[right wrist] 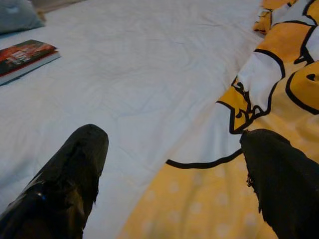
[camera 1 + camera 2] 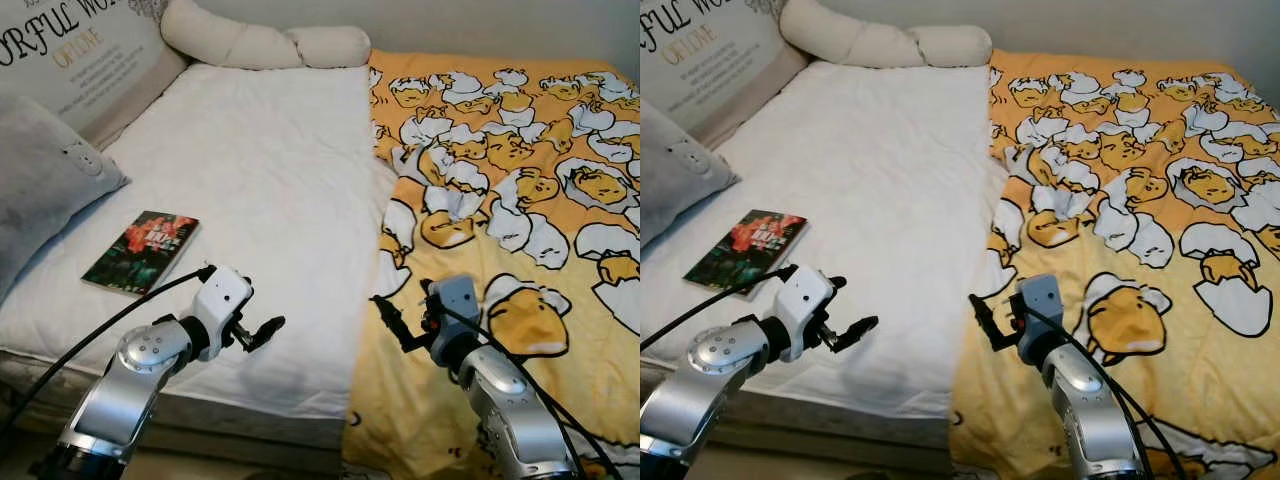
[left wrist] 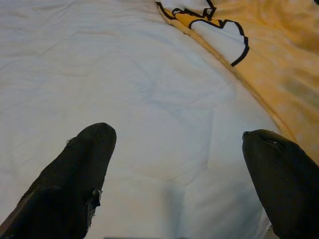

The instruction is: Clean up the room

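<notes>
Both arms were silver metal tubes with rounded, polished elbow joints showing small dark screw holes. The left pincer [image 2: 262, 331] sat on a white housing; the right pincer [image 2: 392, 318] on a blue-grey one with a small red mark. Thick black cables looped behind each housing. The fingers [image 3: 75, 179] were long, black and blunt-tipped.

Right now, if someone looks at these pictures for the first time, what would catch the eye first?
The yellow duvet with cartoon egg figures stands out most, covering the robot's right half of the bed, its edge folded back off the white sheet. Next comes the dark book, lying alone on the sheet near the grey pillow. In front, the left gripper and right gripper hover open over the bed's near edge.
</notes>
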### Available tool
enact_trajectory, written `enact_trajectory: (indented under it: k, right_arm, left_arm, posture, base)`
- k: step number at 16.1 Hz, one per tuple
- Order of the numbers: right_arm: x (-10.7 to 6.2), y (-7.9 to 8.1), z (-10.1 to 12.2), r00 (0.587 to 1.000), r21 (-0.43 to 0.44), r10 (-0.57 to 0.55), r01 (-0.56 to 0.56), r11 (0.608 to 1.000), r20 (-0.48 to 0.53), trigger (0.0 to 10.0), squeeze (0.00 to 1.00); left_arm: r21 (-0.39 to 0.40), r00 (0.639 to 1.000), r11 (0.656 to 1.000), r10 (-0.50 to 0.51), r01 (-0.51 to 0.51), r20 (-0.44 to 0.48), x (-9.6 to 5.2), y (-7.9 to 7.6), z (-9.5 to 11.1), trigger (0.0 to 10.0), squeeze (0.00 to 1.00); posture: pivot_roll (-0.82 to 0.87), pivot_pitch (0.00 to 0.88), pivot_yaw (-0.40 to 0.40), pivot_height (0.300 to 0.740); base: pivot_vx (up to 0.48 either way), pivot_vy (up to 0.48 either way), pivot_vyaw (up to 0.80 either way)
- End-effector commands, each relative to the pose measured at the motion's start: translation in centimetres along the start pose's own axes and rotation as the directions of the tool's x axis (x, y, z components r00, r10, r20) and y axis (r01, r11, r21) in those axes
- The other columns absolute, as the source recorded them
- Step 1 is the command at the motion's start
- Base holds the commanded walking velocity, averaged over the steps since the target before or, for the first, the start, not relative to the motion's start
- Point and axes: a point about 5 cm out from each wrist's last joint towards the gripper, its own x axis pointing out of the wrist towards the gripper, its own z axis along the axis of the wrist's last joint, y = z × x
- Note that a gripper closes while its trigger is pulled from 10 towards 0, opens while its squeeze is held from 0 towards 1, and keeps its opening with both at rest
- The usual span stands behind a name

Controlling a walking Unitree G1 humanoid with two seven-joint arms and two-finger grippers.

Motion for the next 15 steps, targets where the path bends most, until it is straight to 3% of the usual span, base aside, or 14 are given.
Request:
enact_trajectory:
  k: [1, 8, 9, 10, 11, 15]
  right_arm:
    - [0.0, -0.1, 0.3, 1.0, 0.007, -0.026, 0.026, 1.0, -0.006, 10.0, 1.0]
    - [0.0, 0.0, 0.0, 0.998, 0.05, -0.05, 0.052, 0.997, -0.032, 10.0, 1.0]
    - [0.1, 0.0, -0.1, 0.998, 0.06, -0.057, 0.059, 0.996, -0.032, 10.0, 1.0]
    - [0.1, 0.0, -0.2, 0.998, 0.066, -0.06, 0.063, 0.996, -0.033, 10.0, 1.0]
    - [0.0, 0.0, -0.3, 0.997, 0.072, -0.064, 0.066, 0.995, -0.035, 10.0, 1.0]
    - [0.0, -0.2, -0.6, 0.996, 0.074, -0.08, 0.083, 0.994, -0.041, 10.0, 1.0]
  left_arm:
    - [0.018, 1.0, 1.0, 0.003, -0.003, -0.008, 0.0, 0.3, 0.1, 10.0, 0.67]
    - [0.025, 1.0, 1.0, -0.007, 0.007, -0.008, 0.2, 0.6, 0.3, 10.0, 0.67]
    - [0.062, 1.0, 0.998, -0.011, 0.011, 0.0, 0.3, 0.6, 0.5, 10.0, 0.7]
    - [0.08, 1.0, 0.997, 0.004, -0.004, 0.009, 0.3, 0.8, 0.7, 10.0, 0.94]
    - [0.1, 1.0, 0.995, 0.004, -0.006, 0.021, 0.4, 0.8, 0.9, 10.0, 1.0]
    - [0.07, 0.999, 0.997, 0.022, -0.024, 0.028, 0.8, 0.9, 0.9, 10.0, 1.0]
  posture:
    - [-0.02, 0.0, 0.05, 0.74]
    - [-0.02, 0.0, 0.063, 0.74]
    - [-0.03, 0.0, 0.068, 0.74]
    - [-0.03, 0.0, 0.07, 0.74]
    - [-0.03, 0.0, 0.07, 0.74]
    - [-0.03, 0.0, 0.07, 0.74]
  base:
    - [0.0, 0.319, 0.0]
    - [0.0, 0.264, 0.0]
    - [0.0, 0.0, 0.0]
    - [0.0, 0.0, 0.0]
    - [0.0, -0.48, 0.0]
    - [0.0, -0.12, 0.0]
